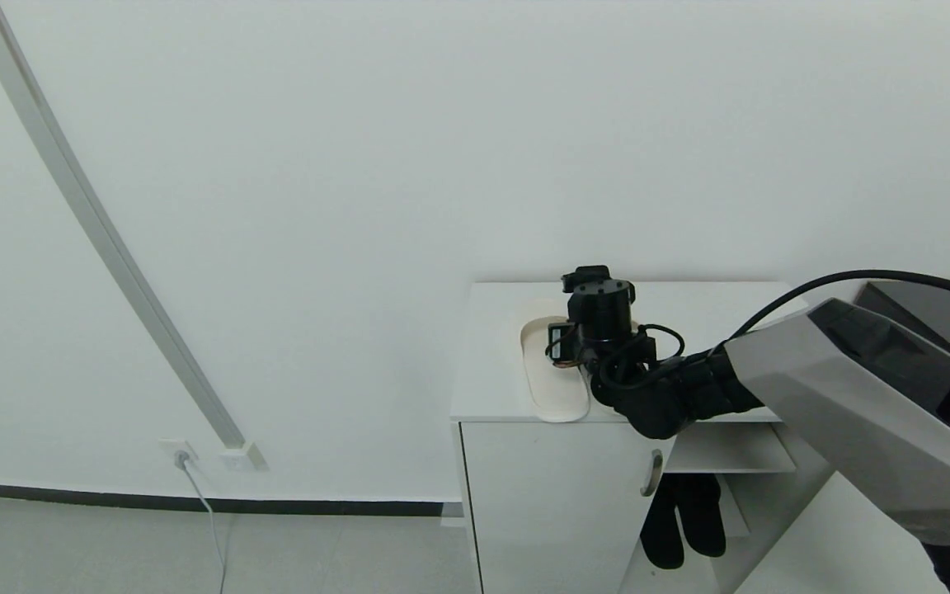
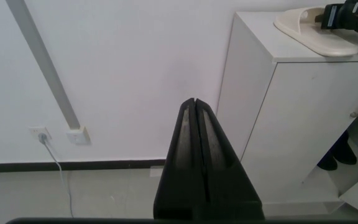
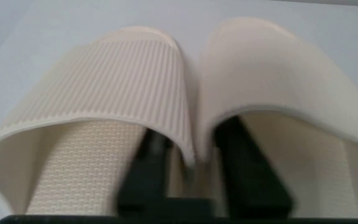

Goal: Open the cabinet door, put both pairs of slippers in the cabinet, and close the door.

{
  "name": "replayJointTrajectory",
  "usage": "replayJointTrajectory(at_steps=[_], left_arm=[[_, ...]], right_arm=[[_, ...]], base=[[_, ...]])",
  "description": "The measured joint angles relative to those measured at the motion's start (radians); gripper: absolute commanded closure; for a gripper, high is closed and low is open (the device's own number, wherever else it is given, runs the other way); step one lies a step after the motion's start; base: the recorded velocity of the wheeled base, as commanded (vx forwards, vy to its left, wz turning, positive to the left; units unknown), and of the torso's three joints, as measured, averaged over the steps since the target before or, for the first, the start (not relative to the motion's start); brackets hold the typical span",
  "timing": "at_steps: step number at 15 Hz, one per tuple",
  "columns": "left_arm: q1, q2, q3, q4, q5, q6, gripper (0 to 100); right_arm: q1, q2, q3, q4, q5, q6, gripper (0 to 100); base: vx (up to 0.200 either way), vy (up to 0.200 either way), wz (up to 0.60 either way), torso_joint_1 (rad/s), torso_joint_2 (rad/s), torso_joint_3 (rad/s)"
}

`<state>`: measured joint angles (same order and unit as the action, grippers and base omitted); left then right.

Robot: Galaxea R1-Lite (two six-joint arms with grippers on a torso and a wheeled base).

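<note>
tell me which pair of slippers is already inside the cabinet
The black pair, standing in the open lower compartment of the cabinet. The cream pair lies on the cabinet top, held by the right gripper.

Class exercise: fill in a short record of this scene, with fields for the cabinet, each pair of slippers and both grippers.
cabinet: white, against the wall; left front panel shut, right side open, with a shelf inside.
cream slippers: side by side on the cabinet top, near its front left corner.
black slippers: inside the open compartment, below the shelf.
right gripper: at the cream slippers, above the cabinet top.
left gripper: fingers shut on nothing, away from the cabinet on its left.
task state: black pair stored, cream pair not yet.
</note>
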<state>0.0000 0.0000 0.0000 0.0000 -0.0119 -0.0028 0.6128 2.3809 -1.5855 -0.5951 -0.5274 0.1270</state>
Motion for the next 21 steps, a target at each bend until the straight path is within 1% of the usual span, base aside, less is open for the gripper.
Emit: replayJointTrajectory(at_steps=[6,8,10,13,15,18,19,21], left_arm=[[0.0,0.0,0.0,0.0,0.0,0.0,100],[0.0,0.0,0.0,0.0,0.0,0.0,100],[0.0,0.0,0.0,0.0,0.0,0.0,100],[0.0,0.0,0.0,0.0,0.0,0.0,100],[0.0,0.0,0.0,0.0,0.0,0.001,100],[0.0,0.0,0.0,0.0,0.0,0.002,100],[0.0,0.0,0.0,0.0,0.0,0.002,100],[0.0,0.0,0.0,0.0,0.0,0.003,100]], right_arm=[[0.002,-0.008,0.013,-0.001,0.001,0.0,100],[0.005,-0.042,0.059,-0.001,0.018,0.001,100],[0.013,-0.099,0.144,-0.029,0.067,0.001,100],[0.025,-0.22,0.329,-0.134,0.164,-0.032,100],[0.031,-0.317,0.458,-0.187,0.25,-0.046,100],[0.044,-0.463,0.623,-0.195,0.388,-0.048,100],[0.048,-0.512,0.673,-0.191,0.417,-0.049,100],[0.053,-0.582,0.738,-0.183,0.444,-0.047,100]], base=[[0.0,0.0,0.0,0.0,0.0,0.0],[0.0,0.0,0.0,0.0,0.0,0.0],[0.0,0.0,0.0,0.0,0.0,0.0],[0.0,0.0,0.0,0.0,0.0,0.0],[0.0,0.0,0.0,0.0,0.0,0.0],[0.0,0.0,0.0,0.0,0.0,0.0],[0.0,0.0,0.0,0.0,0.0,0.0],[0.0,0.0,0.0,0.0,0.0,0.0]])
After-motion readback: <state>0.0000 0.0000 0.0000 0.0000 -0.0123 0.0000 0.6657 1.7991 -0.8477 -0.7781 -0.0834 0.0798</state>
